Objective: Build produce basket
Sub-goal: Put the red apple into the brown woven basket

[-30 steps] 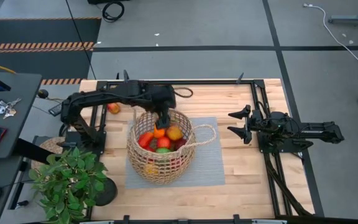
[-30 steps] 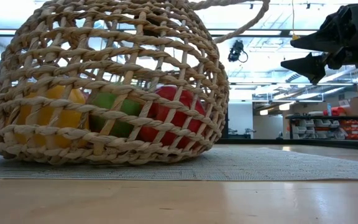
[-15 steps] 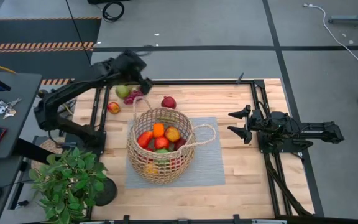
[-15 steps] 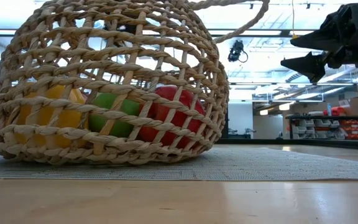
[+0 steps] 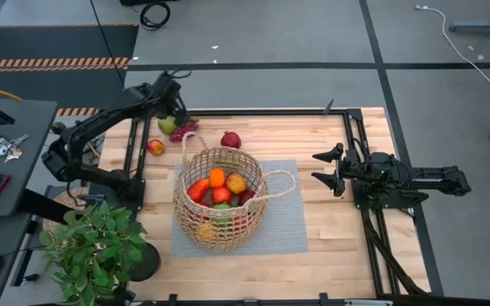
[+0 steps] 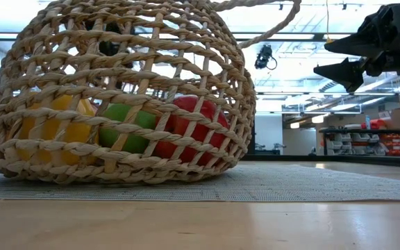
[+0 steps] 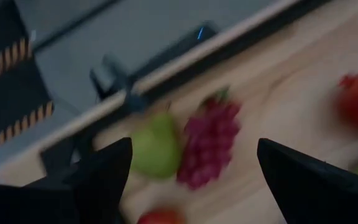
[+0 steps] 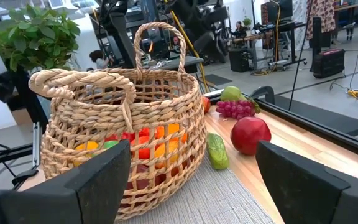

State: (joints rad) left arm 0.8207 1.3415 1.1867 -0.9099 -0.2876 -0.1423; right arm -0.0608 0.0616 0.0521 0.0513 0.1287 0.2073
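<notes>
The woven basket stands on a grey mat at mid-table and holds several red, orange, yellow and green produce pieces. Behind it on the wood lie a green pear, a purple grape bunch, a red apple and a small red-yellow fruit. My left gripper hangs open above the pear and grapes, touching neither. My right gripper waits open at the table's right, level, facing the basket. A green cucumber lies beside the basket's foot.
A leafy potted plant stands at the near left corner. Black frame rails run along the table's far edge and sides. The basket's loop handle reaches toward the right. Bare wood shows near the front edge.
My left gripper has risen out of the basket's mouth and swung toward the table's far left corner, rolling as it went. It has then sunk a little over the pear and grapes, open throughout. The basket and its produce have kept still.
</notes>
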